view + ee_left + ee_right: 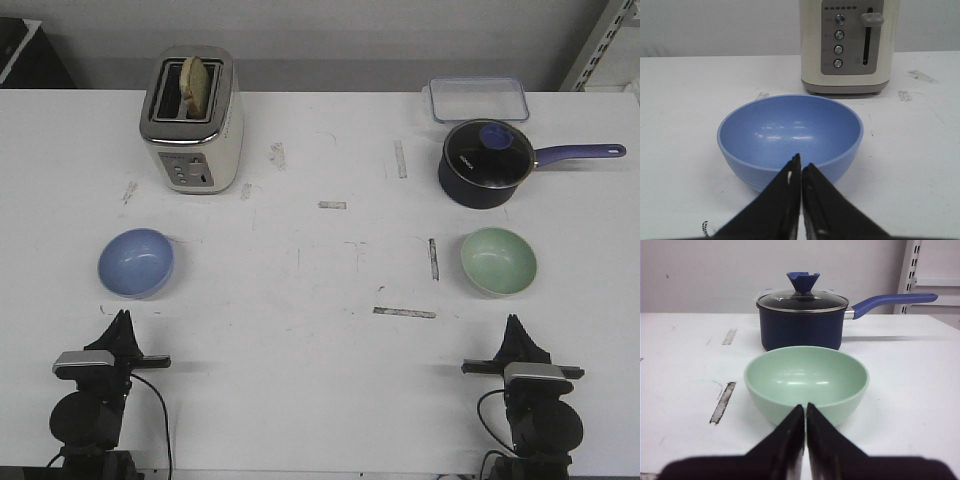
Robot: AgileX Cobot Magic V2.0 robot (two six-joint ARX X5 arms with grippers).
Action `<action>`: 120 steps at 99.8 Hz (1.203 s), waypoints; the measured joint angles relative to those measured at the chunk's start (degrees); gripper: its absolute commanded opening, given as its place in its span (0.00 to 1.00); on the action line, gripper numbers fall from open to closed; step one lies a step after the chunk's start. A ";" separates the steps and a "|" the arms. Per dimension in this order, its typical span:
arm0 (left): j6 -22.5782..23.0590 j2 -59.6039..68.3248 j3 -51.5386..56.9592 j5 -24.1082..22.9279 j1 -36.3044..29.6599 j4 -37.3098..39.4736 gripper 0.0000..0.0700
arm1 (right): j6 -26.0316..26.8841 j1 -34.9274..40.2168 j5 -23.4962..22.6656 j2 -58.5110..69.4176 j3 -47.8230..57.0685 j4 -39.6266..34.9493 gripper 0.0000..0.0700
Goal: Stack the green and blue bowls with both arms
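Our left tool (pixel 120 322) and right tool (pixel 513 327) wait near us, pinched closed and holding nothing. Each points at a bowl, ready to reach. The shiny round blue bowl (pixel 136 262) sits at ten o'clock on the white worktop (pixel 320 380), the shiny round green bowl (pixel 498 261) at two.

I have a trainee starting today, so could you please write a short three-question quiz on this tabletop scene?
1. True or false: the left end effector is shut and holds nothing.
2. Which bowl sits in front of the saucepan? A) blue bowl B) green bowl
3. Fill in: the slice of bread stands in the ____.

Key: 1 true; 2 B; 3 toaster.
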 measured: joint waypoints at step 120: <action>0.00 0.00 0.00 0.00 0.00 0.00 0.00 | -6.71 -5.35 1.14 68.61 67.01 -38.69 0.64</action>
